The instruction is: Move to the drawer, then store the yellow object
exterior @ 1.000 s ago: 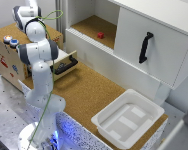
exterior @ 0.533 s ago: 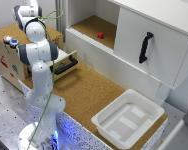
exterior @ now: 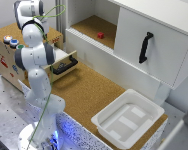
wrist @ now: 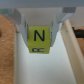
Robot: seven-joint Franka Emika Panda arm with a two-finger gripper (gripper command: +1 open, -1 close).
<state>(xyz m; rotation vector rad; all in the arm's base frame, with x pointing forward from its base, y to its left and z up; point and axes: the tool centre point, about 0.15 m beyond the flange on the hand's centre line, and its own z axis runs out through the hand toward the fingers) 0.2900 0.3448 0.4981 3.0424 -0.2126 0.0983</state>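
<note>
While the white Franka arm (exterior: 36, 55) bent over the light-brown wooden box (exterior: 6, 57) at the exterior view's left, its fingers (wrist: 20, 28) were closed on a small bright yellow block (wrist: 39, 38) marked with a black letter N, as the wrist view showed. That yellow block sat between the two fingers, directly above the pale interior of the small wooden drawer (exterior: 64, 62), whose cream front and black bar handle (exterior: 65, 65) stood pulled out over the cork-covered worktop (exterior: 89, 92). In the exterior view the arm hid both the block and the gripper (wrist: 39, 32). A small red block (exterior: 100, 35) lay on the open shelf of the large white cabinet (exterior: 159, 42), well apart from the drawer. Near the worktop's edge at the exterior view's right rested a white plastic tray (exterior: 146, 107).
</note>
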